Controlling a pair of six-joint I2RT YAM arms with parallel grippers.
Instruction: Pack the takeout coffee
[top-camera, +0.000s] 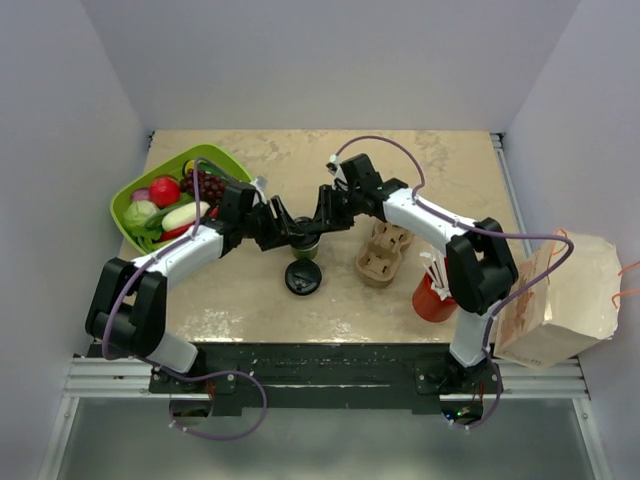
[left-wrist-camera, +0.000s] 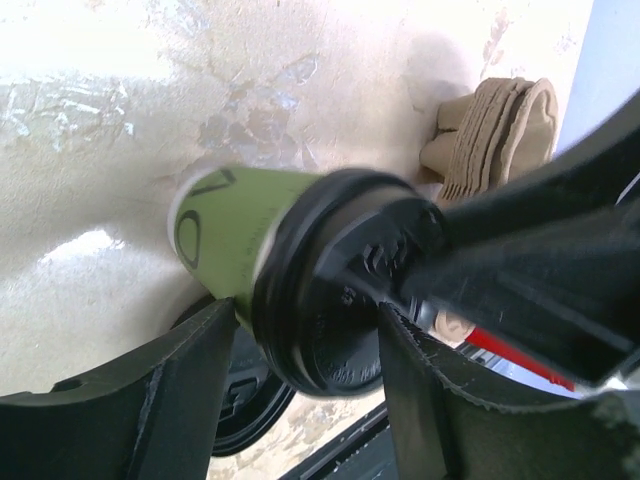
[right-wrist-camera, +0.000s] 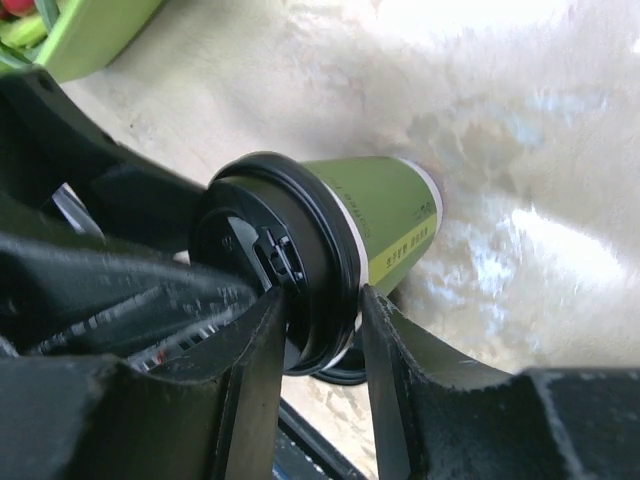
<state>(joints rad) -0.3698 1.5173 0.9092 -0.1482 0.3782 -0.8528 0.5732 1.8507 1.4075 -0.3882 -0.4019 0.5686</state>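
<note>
The takeout coffee (top-camera: 306, 246), a small green paper cup (left-wrist-camera: 222, 228) with a black lid (left-wrist-camera: 340, 295) on it, stands at the middle of the table. My left gripper (top-camera: 289, 238) reaches in from the left and its fingers (left-wrist-camera: 190, 390) are opening at the lid's rim. My right gripper (top-camera: 320, 225) comes from the right and holds its fingertips part open at the lid's rim (right-wrist-camera: 310, 250). The cup's green body (right-wrist-camera: 385, 210) shows beyond them.
A loose black lid disc (top-camera: 302, 277) lies just in front of the cup. A cardboard cup carrier (top-camera: 383, 254) lies to the right, then a red cup with straws (top-camera: 432, 298) and a paper bag (top-camera: 560, 300). A green basket (top-camera: 128, 196) of fruit stands far left.
</note>
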